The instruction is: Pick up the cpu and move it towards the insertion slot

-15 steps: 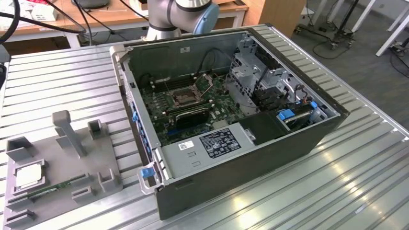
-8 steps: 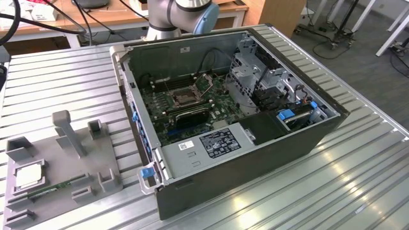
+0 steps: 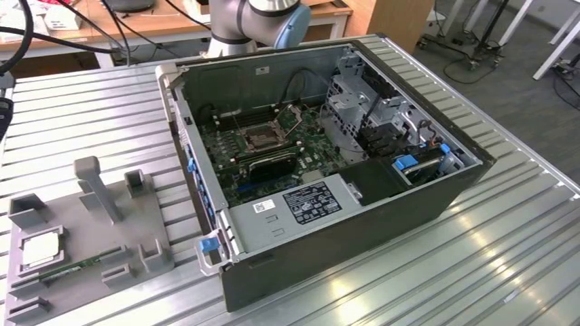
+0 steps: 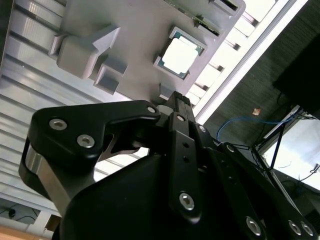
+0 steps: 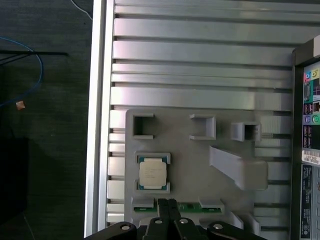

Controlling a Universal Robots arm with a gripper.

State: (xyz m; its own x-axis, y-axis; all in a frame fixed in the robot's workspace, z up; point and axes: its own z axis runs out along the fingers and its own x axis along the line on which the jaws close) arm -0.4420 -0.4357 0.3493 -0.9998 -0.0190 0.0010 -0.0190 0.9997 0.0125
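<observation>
The table (image 3: pixel 507 224) is ribbed aluminium (glare runs along its slats). A dark floor (image 5: pixel 45 150) lies past its edge, and wooden desks (image 3: pixel 163 24) strung with cables (image 3: pixel 54 37) stand behind. A grey holder (image 3: pixel 100 234) lies on the table, with an open case (image 3: pixel 363 204) just beside it. The cpu (image 5: pixel 152 173) sits face up in a square pocket of the holder, and a green memory stick (image 5: pixel 189 206) lies in the groove next to it. The slot (image 3: pixel 258 139) is inside the case, well apart from the holder. The gripper (image 5: pixel 167 202) hangs over the holder with its jaws together on nothing. Its tips show against the stick's groove, near the cpu, and hide part of the stick. How high the gripper hangs is hard to judge. The arm (image 3: pixel 258 17) is cut off at the exterior view's edge.
</observation>
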